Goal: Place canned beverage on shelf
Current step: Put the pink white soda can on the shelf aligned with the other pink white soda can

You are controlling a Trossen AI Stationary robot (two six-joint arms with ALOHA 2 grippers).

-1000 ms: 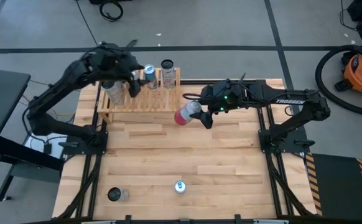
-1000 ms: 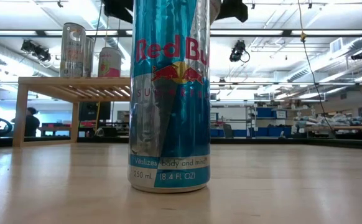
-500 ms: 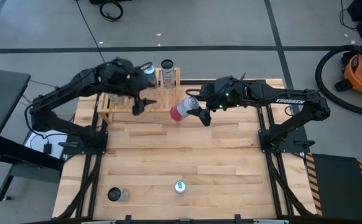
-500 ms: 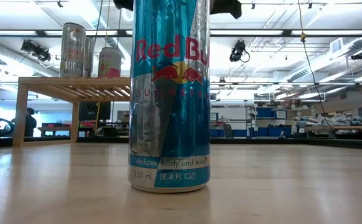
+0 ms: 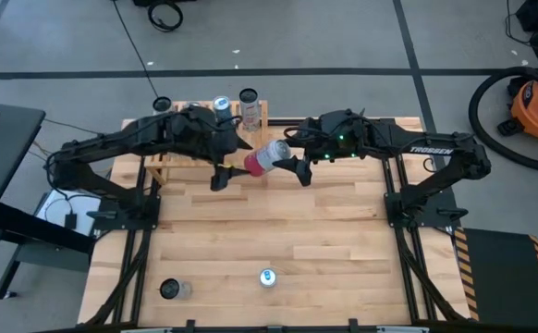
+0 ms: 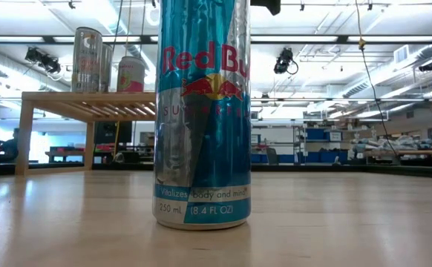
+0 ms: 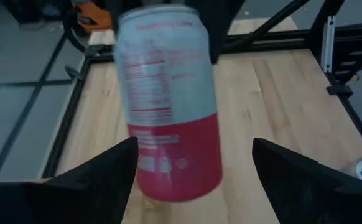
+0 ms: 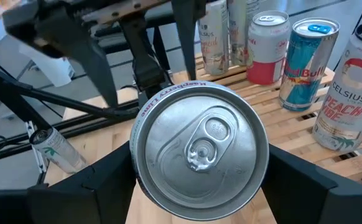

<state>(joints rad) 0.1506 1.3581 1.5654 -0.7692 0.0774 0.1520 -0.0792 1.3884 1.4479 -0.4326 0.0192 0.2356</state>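
Observation:
A can with a pink base and white upper part (image 5: pixel 263 157) hangs in the air over the table's far middle, with my right gripper (image 5: pixel 286 159) shut on it. My left gripper (image 5: pixel 230 163) is open; in the left wrist view its fingers (image 7: pixel 100 177) stand on either side of the can's pink end (image 7: pixel 175 162), and I see no touch. The slatted wooden shelf (image 6: pixel 82 96) stands at the far left with several cans upright on it, among them a blue one (image 8: pixel 307 62) and a red-and-white one (image 8: pixel 265 53). The left arm hides much of the shelf from above. My right gripper pinches the can at its lidded top end (image 8: pixel 135 152), one finger on each side of the wall. The fingers come from the table's right and lie along the can. The can is lifted clear and lies roughly level, its pink base pointing toward my left gripper.
A tall blue-and-silver can (image 6: pixel 201 111) stands near the table's front edge (image 5: pixel 267 277), filling the low view. Another can (image 5: pixel 171 289) is at the front left. Bare planks lie between these and the arms.
My left gripper has swung away from the shelf toward the table's right, to the pink end of the held can, staying open. My right gripper has stayed about in place and tipped up, so the can's pink end has swung toward the left arm.

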